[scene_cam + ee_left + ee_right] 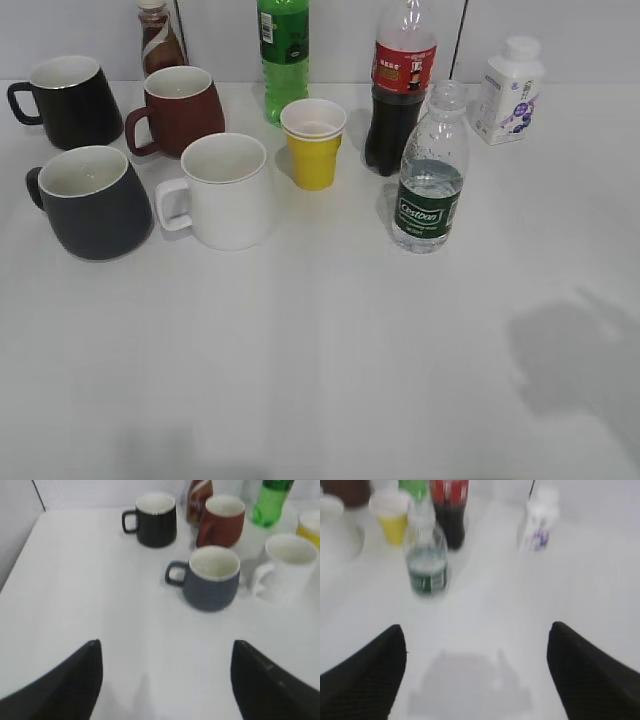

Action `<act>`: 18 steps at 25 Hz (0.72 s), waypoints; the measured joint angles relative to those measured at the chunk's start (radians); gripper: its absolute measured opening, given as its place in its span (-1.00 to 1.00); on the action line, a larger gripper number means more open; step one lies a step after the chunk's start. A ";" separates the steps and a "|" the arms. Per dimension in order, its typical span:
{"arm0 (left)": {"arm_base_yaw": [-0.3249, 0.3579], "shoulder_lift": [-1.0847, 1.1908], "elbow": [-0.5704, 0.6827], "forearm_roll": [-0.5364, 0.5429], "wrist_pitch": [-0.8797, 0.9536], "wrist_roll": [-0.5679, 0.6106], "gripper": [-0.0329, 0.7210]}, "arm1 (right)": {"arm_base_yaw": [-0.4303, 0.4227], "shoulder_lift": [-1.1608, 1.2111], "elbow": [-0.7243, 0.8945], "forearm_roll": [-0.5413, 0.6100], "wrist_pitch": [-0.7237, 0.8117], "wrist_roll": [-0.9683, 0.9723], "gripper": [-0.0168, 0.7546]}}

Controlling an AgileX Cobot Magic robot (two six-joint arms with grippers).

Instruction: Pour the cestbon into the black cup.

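The cestbon (429, 175), a small clear bottle with a dark green label, stands upright right of centre with no cap on; it also shows in the right wrist view (426, 555). The black cup (92, 203), matt charcoal and white inside, stands at the front left, handle to the left; the left wrist view (210, 578) shows it ahead of the jaws. My left gripper (165, 645) is open and empty, short of the cup. My right gripper (476, 630) is open and empty, short of the cestbon. Neither gripper shows in the exterior view.
A glossy black mug (68, 100), a brown-red mug (181, 108) and a white mug (222, 190) stand near the black cup. A yellow paper cup (314, 143), a green soda bottle (284, 50), a cola bottle (398, 90) and a white bottle (507, 90) stand further back.
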 joint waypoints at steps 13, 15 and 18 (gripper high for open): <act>-0.001 -0.211 0.120 0.004 0.226 0.010 0.64 | 0.000 -0.380 0.106 0.066 0.553 -0.030 0.65; -0.001 -0.212 0.138 0.004 0.177 0.010 0.63 | 0.000 -0.388 0.119 0.066 0.525 -0.030 0.64; -0.001 -0.212 0.157 0.012 0.160 0.010 0.63 | 0.000 -0.387 0.139 0.062 0.486 -0.030 0.60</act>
